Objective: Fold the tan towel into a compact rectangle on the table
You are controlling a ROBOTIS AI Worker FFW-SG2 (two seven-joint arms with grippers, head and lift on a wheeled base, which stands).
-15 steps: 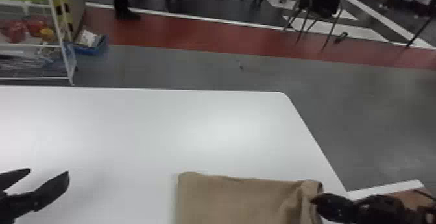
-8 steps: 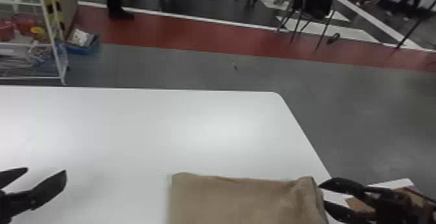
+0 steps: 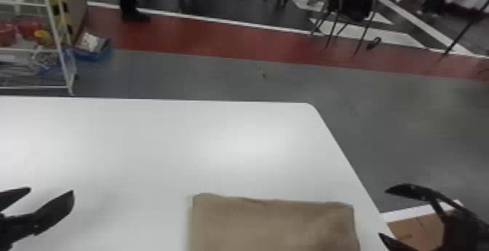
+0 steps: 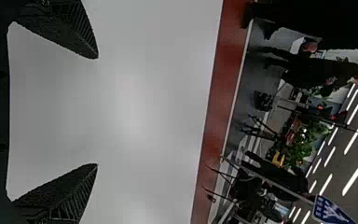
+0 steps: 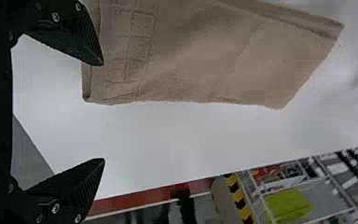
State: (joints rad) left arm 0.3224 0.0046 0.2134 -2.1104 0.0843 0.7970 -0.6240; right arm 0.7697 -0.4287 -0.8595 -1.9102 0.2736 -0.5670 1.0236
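Tan cloth towel [image 3: 273,224] lies near right on the white table [image 3: 145,141]; black left gripper [image 3: 51,190], black right gripper [image 3: 384,212], fingers apart on both!

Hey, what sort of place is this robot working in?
Probably a large indoor hall, perhaps a trade show or demonstration area, though I can't be certain. It has rows of long ceiling lights, a red strip across the floor, and a blue sign.

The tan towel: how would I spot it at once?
Find the big white table. Toward its right edge, on the robot's side, lies a folded tan towel. Its pale brown cloth sets it apart from the black left gripper and right gripper, open on either side.
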